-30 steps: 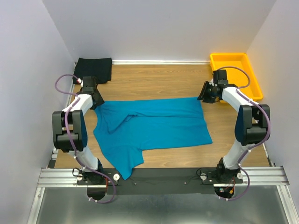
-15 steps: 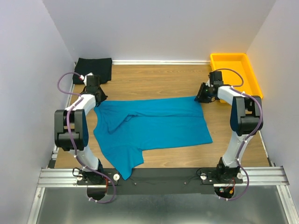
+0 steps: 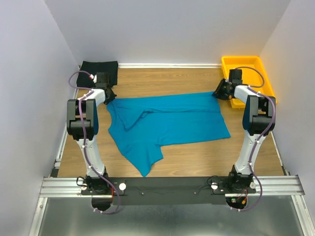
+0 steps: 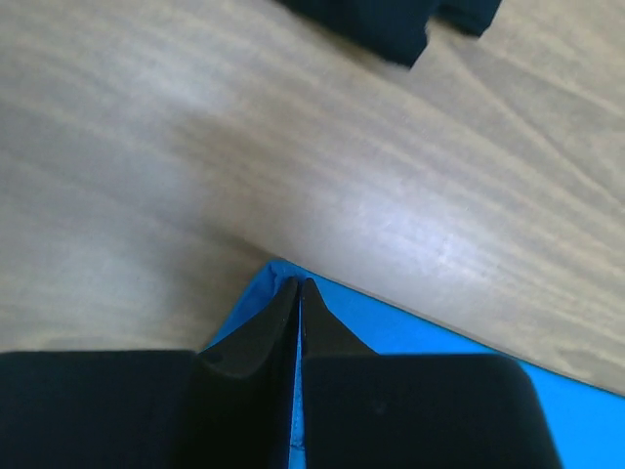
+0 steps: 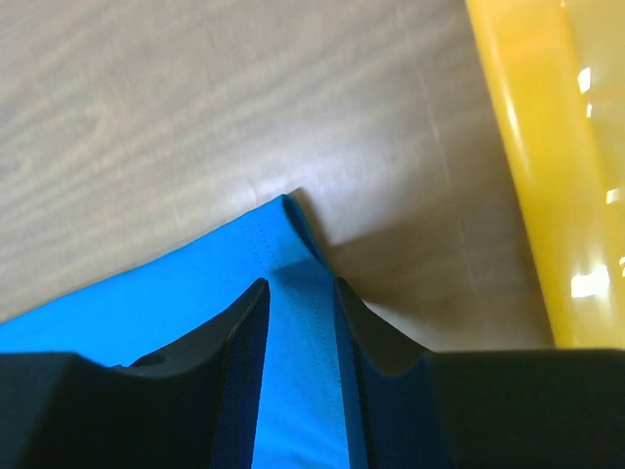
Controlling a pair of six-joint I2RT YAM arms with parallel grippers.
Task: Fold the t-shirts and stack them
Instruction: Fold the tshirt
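The teal-blue t-shirt (image 3: 167, 120) lies spread across the middle of the table, with one sleeve pointing to the near edge. My left gripper (image 3: 109, 96) is at the shirt's far left corner. In the left wrist view it (image 4: 298, 283) is shut on a thin edge of the teal cloth (image 4: 410, 327). My right gripper (image 3: 219, 93) is at the far right corner. In the right wrist view its jaws (image 5: 298, 283) stand apart with the hemmed corner (image 5: 283, 254) between them. The black t-shirt (image 3: 98, 73) lies folded at the far left corner and also shows in the left wrist view (image 4: 391, 24).
A yellow plastic tray (image 3: 248, 73) stands at the far right, close beside my right gripper; its rim shows in the right wrist view (image 5: 547, 147). White walls close in the table on the left, right and far sides.
Both grippers have moved away from the bases, toward the far side. The teal shirt has slid with them, farther from the near edge and a little to the right.
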